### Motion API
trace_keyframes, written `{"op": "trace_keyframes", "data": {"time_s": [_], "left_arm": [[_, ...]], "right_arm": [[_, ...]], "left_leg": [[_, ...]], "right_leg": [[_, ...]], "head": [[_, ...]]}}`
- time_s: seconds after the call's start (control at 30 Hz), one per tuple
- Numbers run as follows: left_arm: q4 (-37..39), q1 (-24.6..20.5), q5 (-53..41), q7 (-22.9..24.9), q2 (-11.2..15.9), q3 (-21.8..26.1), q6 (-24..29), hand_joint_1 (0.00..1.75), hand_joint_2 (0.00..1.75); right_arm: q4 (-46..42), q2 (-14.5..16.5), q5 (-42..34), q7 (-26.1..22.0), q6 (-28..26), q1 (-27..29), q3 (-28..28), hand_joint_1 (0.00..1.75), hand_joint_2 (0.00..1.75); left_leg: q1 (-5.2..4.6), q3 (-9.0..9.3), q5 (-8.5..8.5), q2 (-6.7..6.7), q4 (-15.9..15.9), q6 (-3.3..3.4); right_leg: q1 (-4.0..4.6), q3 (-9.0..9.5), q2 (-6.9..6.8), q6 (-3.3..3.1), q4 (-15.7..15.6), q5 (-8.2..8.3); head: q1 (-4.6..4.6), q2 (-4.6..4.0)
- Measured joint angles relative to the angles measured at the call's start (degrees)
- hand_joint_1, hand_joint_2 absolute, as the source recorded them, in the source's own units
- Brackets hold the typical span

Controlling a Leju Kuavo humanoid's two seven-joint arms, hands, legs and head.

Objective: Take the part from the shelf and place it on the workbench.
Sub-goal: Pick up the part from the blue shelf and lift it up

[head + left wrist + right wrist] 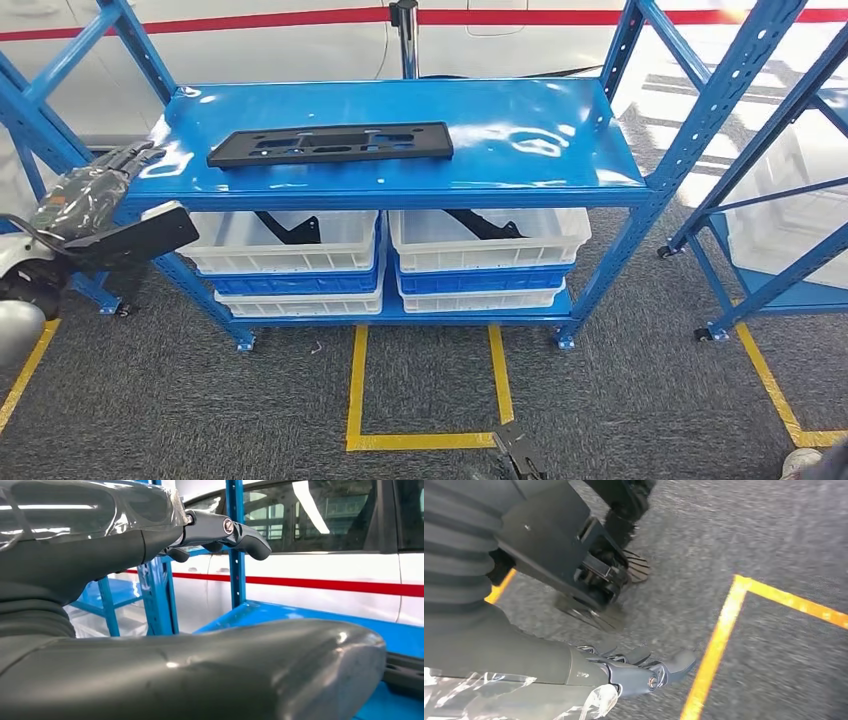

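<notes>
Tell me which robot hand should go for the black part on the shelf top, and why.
Left. The left robot hand is raised, open, beside the shelf's left edge, level with the black part. The right robot hand hangs low over the floor.

Head cam: high on robot, looks fwd and down at the blue steel shelf rack (400, 140) from close in front, w/ grey carpet floor (420, 370) below. Left wrist cam: right behind the left hand (150, 580), near-level w/ the top deck, facing the white car body w/ red stripe (325, 587) (also in head view). Right wrist cam: arm hangs, looks down at carpet, yellow floor tape (719, 645) shared w/ head view.
</notes>
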Motion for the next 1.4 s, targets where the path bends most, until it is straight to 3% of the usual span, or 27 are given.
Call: {"op": "trace_keyframes", "data": {"time_s": [0.03,0.1,0.23,0.3,0.37,0.4,0.43,0.47,0.53,0.6,0.63,0.73,0.8,0.83,0.9,0.93,0.97,1.03,1.1,1.13,1.27,1.33,1.4], "left_arm": [[0.0,0.09,0.09,-0.3,-0.09,0.01,0.28,0.0,0.0],[0.0,0.4,0.14,-1.08,-0.27,0.08,1.12,0.0,0.0],[-0.01,1.78,0.15,-2.47,-0.81,0.43,3.26,0.0,0.0],[0.0,2.28,0.16,-3.11,-1.13,0.63,3.81,0.0,0.0],[0.0,2.74,0.21,-3.77,-1.65,0.77,4.09,0.0,0.0],[0.0,3.05,0.25,-4.07,-1.96,0.78,4.18,0.0,0.0],[0.0,3.34,0.28,-4.29,-2.32,0.78,4.25,0.0,0.0],[0.0,3.54,0.25,-4.46,-2.64,0.79,4.29,0.0,0.0],[0.0,3.61,-0.07,-4.59,-3.18,0.93,4.42,0.0,0.0],[0.0,3.54,-0.61,-4.61,-3.61,1.14,4.52,0.0,0.0],[0.0,3.53,-0.9,-4.57,-3.8,1.2,4.53,0.0,0.0],[0.0,3.53,-1.32,-4.41,-4.24,1.32,4.22,0.0,0.0],[0.0,3.43,-1.09,-4.33,-4.51,1.37,3.54,0.0,0.0],[0.0,3.41,-0.91,-4.22,-4.67,1.36,3.12,0.0,0.0],[0.0,3.49,-0.39,-3.74,-4.92,1.34,2.43,0.0,0.0],[0.0,3.55,-0.16,-3.46,-5.02,1.34,2.21,0.0,0.0],[0.0,3.58,0.01,-3.2,-5.09,1.36,2.04,0.0,0.0],[0.0,3.58,0.04,-2.7,-5.15,1.5,1.78,0.0,0.0],[-0.03,3.53,-0.07,-2.19,-5.12,1.82,1.63,0.0,0.0],[-0.07,3.5,-0.13,-2.02,-5.09,2.02,1.55,0.0,0.0],[-0.13,3.5,-0.21,-1.49,-4.74,2.9,1.2,0.0,0.0],[-0.13,3.54,-0.2,-1.37,-4.37,3.33,1.05,0.0,0.0],[-0.13,3.81,-0.2,-1.19,-4.03,3.63,0.92,0.0,0.0]], "right_arm": [[0.0,0.02,0.02,1.3,-0.08,0.06,0.0,0.0,0.0],[0.01,0.1,0.24,3.74,-0.23,0.15,0.0,0.0,0.0],[0.14,0.04,1.01,6.44,-0.51,0.35,0.0,0.0,0.0],[0.19,0.01,1.28,7.17,-0.66,0.52,0.0,0.0,0.0],[0.22,0.02,1.49,7.73,-0.86,0.72,0.0,0.0,0.0],[0.23,0.02,1.58,7.94,-0.92,0.8,0.01,0.0,0.0],[0.24,0.03,1.69,8.09,-0.92,0.84,0.01,0.0,0.0],[0.24,0.05,1.79,8.21,-0.93,0.84,0.01,0.0,0.0],[0.24,0.14,1.97,8.4,-1.01,0.81,0.02,0.0,0.0],[0.24,0.31,2.1,8.59,-1.1,0.71,0.04,0.0,0.0],[0.25,0.38,2.19,8.68,-1.17,0.69,0.05,0.0,0.0],[0.26,0.48,2.4,8.83,-1.33,0.66,0.07,0.0,0.0],[0.26,0.51,2.44,8.84,-1.36,0.61,0.07,0.0,0.0],[0.26,0.51,2.46,8.88,-1.36,0.61,0.07,0.0,0.0],[0.26,0.52,2.54,9.04,-1.35,0.71,0.07,0.0,0.0],[0.26,0.53,2.58,9.13,-1.34,0.77,0.07,0.0,0.0],[0.26,0.53,2.61,9.19,-1.34,0.82,0.07,0.0,0.0],[0.26,0.51,2.62,9.25,-1.34,0.85,0.07,0.0,0.0],[0.26,0.5,2.65,9.25,-1.34,0.8,0.07,0.0,0.0],[0.27,0.5,2.66,9.25,-1.34,0.79,0.07,0.0,0.0],[0.28,0.52,2.68,9.2,-1.33,0.82,0.07,0.0,0.0],[0.28,0.54,2.67,9.14,-1.32,0.83,0.07,0.0,0.0],[0.31,0.52,2.67,9.07,-1.32,0.87,0.07,0.0,0.0]], "left_leg": [[0.21,0.13,-0.38,-0.11,0.26,-0.53],[0.32,-0.02,-0.99,-0.3,0.94,-1.53],[0.51,-0.61,-1.46,-0.21,1.51,-2.41],[0.55,-2.94,-3.86,0.0,6.31,-2.42],[0.24,-7.54,-7.2,0.04,15.22,-2.25],[0.02,-9.61,-8.05,0.04,18.73,-2.1],[-0.22,-10.75,-7.74,0.04,20.04,-1.79],[-0.5,-10.75,-6.34,0.04,18.9,-1.34],[-1.37,-7.96,-1.73,0.06,11.09,0.14],[-2.24,-5.24,0.92,0.09,4.65,1.45],[-2.54,-4.78,1.11,0.08,3.38,1.8],[-2.41,-4.32,1.42,0.0,2.13,1.79],[-1.96,-3.68,1.82,0.11,1.26,1.77],[-1.92,-3.52,1.88,0.15,1.13,1.77],[-1.89,-3.5,1.88,0.17,1.15,1.81],[-1.87,-3.5,1.87,0.15,1.18,1.79],[-1.83,-3.47,1.84,0.11,1.22,1.75],[-1.72,-3.36,1.63,0.01,1.45,1.43],[-1.85,-3.49,1.29,-0.07,1.87,0.84],[-1.92,-3.58,1.19,-0.08,2.01,0.56],[-1.62,-4.25,0.11,-0.08,3.28,-0.4],[-1.48,-6.84,-2.93,-0.05,8.94,-0.85],[-1.45,-10.84,-6.14,-0.04,17.16,-1.16]], "right_leg": [[-0.18,1.69,0.13,0.39,-4.08,2.02],[-0.3,3.68,0.55,0.14,-9.2,3.88],[0.02,3.33,0.88,-2.13,-9.37,3.53],[0.12,3.41,0.96,-2.88,-9.43,3.52],[0.48,3.43,1.02,-3.29,-9.42,3.4],[0.71,3.47,1.05,-3.41,-9.42,3.34],[0.98,3.55,1.09,-3.54,-9.41,3.27],[1.25,3.68,1.13,-3.64,-9.41,3.21],[1.69,4.06,1.16,-3.85,-9.45,3.04],[1.94,4.04,1.07,-3.83,-9.49,2.99],[1.9,3.9,0.98,-3.7,-9.54,3.04],[1.88,3.76,0.82,-2.95,-9.54,2.99],[1.91,2.57,0.75,-2.3,-6.57,1.13],[1.77,1.02,0.71,-1.98,-3.25,-0.53],[1.51,-2.91,0.69,-1.44,4.47,-3.54],[1.36,-4.05,0.67,-1.24,6.47,-3.81],[1.22,-3.99,0.64,-1.1,6.06,-2.91],[0.91,-0.5,0.58,-0.97,-1.33,1.1],[0.89,2.88,0.66,-1.41,-8.25,3.62],[0.99,3.51,0.73,-1.8,-9.63,3.85],[1.13,3.5,0.8,-3.54,-9.89,3.82],[1.04,3.54,0.78,-4.09,-9.96,3.83],[1.21,3.57,0.67,-4.37,-9.95,3.73]], "head": [[0.02,0.0],[0.1,0.0],[0.02,0.0],[-0.05,-0.01],[-0.1,-0.01],[-0.11,0.0],[-0.11,0.0],[-0.11,0.0],[-0.1,-0.01],[-0.1,-0.01],[-0.11,-0.01],[-0.13,0.0],[-0.08,0.0],[-0.04,0.0],[0.01,0.0],[0.02,0.0],[0.02,0.0],[0.03,0.0],[0.03,0.0],[0.02,0.0],[-0.05,0.01],[-0.14,0.0],[-0.19,0.0]]}}
